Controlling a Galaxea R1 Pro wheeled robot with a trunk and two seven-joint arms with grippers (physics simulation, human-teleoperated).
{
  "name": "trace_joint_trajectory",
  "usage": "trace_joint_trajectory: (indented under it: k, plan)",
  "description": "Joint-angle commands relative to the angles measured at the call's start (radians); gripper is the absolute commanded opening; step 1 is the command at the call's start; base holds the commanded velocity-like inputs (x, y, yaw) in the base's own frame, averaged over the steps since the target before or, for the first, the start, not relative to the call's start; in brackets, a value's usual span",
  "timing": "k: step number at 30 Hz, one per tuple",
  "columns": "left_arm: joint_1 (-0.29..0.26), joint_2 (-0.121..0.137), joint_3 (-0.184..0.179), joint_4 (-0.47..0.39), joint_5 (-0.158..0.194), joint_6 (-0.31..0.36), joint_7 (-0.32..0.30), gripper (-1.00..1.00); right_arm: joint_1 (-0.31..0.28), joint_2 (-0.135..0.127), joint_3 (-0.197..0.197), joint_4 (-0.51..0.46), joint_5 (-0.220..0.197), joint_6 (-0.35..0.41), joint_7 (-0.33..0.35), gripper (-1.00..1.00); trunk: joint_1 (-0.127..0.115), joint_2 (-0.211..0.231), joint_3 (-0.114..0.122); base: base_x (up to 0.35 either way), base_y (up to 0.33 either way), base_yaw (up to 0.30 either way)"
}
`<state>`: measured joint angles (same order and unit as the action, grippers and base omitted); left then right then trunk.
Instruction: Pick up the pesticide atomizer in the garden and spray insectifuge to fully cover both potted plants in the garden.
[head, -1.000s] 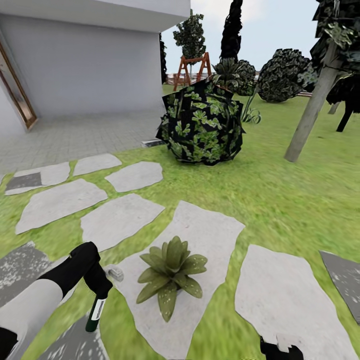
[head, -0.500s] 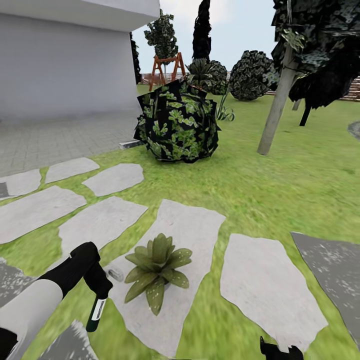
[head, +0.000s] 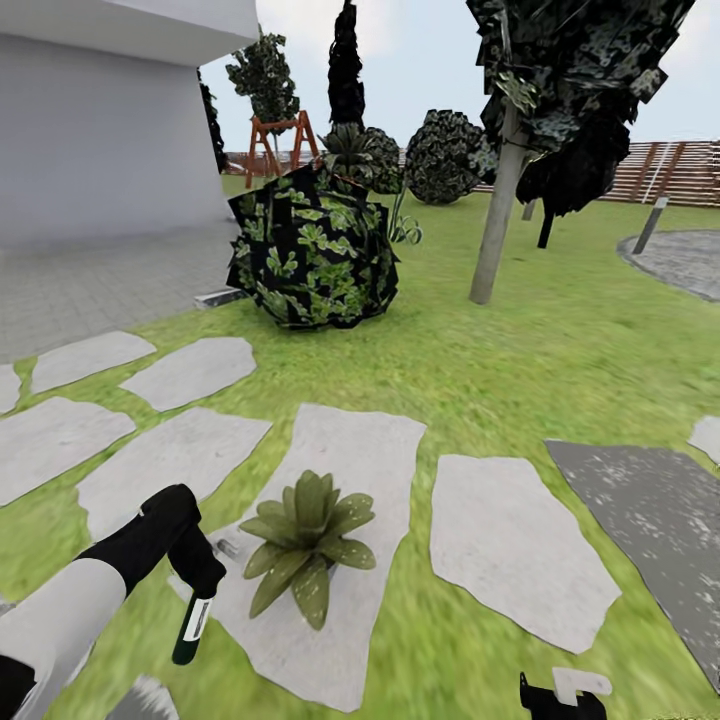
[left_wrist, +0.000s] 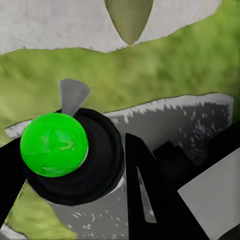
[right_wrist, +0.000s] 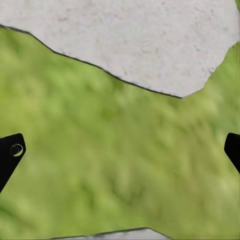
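A garden scene, seen from the head camera, taking the potted plant (head: 305, 545) on its pale stepping stone (head: 345, 470) as the landmark. Just to the robot's left of the plant, near but not touching its leaves: the left hand (head: 200, 580), black, closed around the upper part of the pesticide atomizer (head: 190, 630). Bottle hanging almost upright, long axis near vertical, dark green base toward the ground, white label band showing below the grip, trigger head hidden inside the hand. From the left wrist camera: the round bright green top of the bottle (left_wrist: 54, 144), with one pointed leaf tip (left_wrist: 129, 17) of the plant past it. Nozzle direction not possible to tell from these views.

Behind the plant: lawn (head: 560, 360), then a big round dark bush (head: 315, 250) and a grey tree trunk (head: 495, 235), a brown slatted fence (head: 660, 170) farther off. Nearer the robot than the plant, on its right: the right hand (right_wrist: 120, 145), open and empty, fingers wide apart over grass.

Likely risks from here: spray leaving beside the plant rather than over it, because the bottle sits off to one side with the nozzle heading unknown; partial cover of the leaves only. Also a chance of the low-hanging base brushing a leaf during any swing toward the plant. A second rosette in view only far off, behind the big bush, so half the job likely lies elsewhere.
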<state>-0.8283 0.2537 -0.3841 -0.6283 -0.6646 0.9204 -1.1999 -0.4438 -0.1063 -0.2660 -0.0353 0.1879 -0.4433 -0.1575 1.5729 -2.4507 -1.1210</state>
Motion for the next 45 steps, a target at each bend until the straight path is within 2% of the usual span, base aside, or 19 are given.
trace_joint_trajectory:
  k: [1, 10, 34, 36, 39, 41, 44, 45]
  plan:
    - [0.000, 0.001, -0.002, -0.002, -0.007, 0.006, -0.009, -1.00, -0.001, 0.000, -0.006, 0.002, 0.011, -0.003, -0.005, 1.00, 0.000, 0.000, -0.001, 0.236, 0.232, -0.292]
    - [0.000, 0.002, -0.004, -0.005, -0.008, 0.005, -0.009, -1.00, -0.001, -0.001, -0.007, 0.002, 0.010, -0.003, -0.005, 1.00, 0.000, 0.000, -0.001, 0.013, 0.048, -0.292]
    - [-0.001, 0.004, -0.011, -0.012, -0.007, 0.007, -0.012, -1.00, -0.001, 0.000, -0.006, 0.002, 0.011, -0.003, -0.005, 1.00, 0.000, 0.000, -0.001, -0.302, 0.203, -0.291]
    - [-0.007, 0.004, -0.010, -0.013, -0.008, 0.008, -0.029, -1.00, -0.001, 0.000, -0.006, 0.002, 0.011, -0.003, -0.005, 1.00, 0.000, 0.000, -0.001, -0.241, 0.187, -0.146]
    - [-0.018, 0.000, -0.010, -0.016, -0.010, 0.008, -0.100, -1.00, -0.001, -0.004, -0.004, 0.004, 0.014, -0.003, -0.003, 1.00, 0.000, 0.000, -0.001, -0.061, 0.048, -0.031]
    - [-0.039, -0.004, -0.010, -0.017, -0.019, 0.008, -0.144, -1.00, -0.001, -0.006, -0.004, 0.005, 0.014, -0.003, -0.002, 1.00, 0.000, 0.000, -0.001, -0.014, 0.011, -0.007]
    - [-0.074, -0.006, -0.010, -0.016, -0.088, 0.013, -0.178, -1.00, -0.001, -0.007, -0.004, 0.005, 0.015, -0.003, -0.002, 1.00, 0.000, 0.000, -0.001, -0.003, 0.002, -0.002]
    - [-0.080, -0.007, -0.010, -0.016, -0.119, 0.013, -0.214, -1.00, -0.001, -0.007, -0.004, 0.005, 0.015, -0.003, -0.002, 1.00, 0.000, 0.000, -0.001, 0.000, 0.000, 0.000]
